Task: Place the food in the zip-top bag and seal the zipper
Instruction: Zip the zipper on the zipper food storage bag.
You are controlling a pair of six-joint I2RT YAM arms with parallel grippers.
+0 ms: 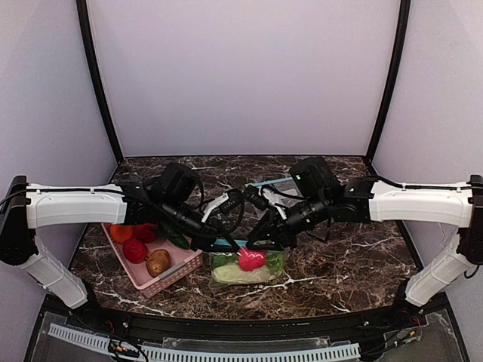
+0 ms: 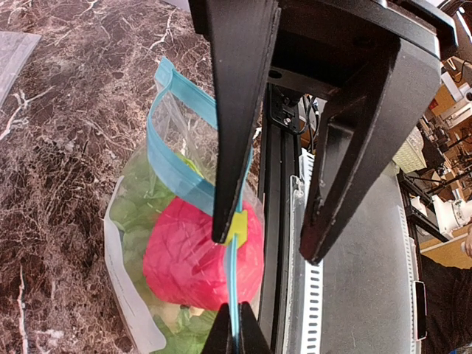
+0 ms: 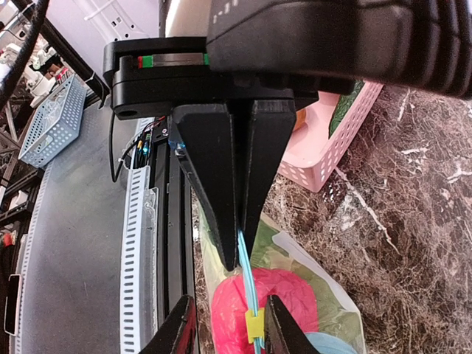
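Observation:
The clear zip-top bag (image 1: 260, 273) lies at the table's near middle. Inside it is food: a pinkish-red round piece (image 1: 251, 259) (image 2: 188, 258) on green lettuce (image 1: 275, 262) (image 2: 136, 210). My left gripper (image 1: 220, 243) (image 2: 236, 335) is shut on the teal zipper (image 2: 234, 291) (image 3: 247, 269), pinching it upright above the bag. My right gripper (image 1: 255, 240) (image 3: 230, 328) straddles the same strip, jaws apart. A yellow slider (image 3: 254, 324) (image 2: 238, 228) on the zipper rests against one right fingertip (image 3: 284, 328). Beyond the grippers the zipper's two halves gape in a loop (image 2: 166, 158).
A pink basket (image 1: 175, 276) (image 3: 328, 151) stands just left of the bag, holding an orange, a red, a brown and a green piece. A second clear bag with a teal strip (image 1: 272, 183) (image 2: 15, 51) lies further back. The table's front rail (image 2: 310, 295) runs close beside the bag.

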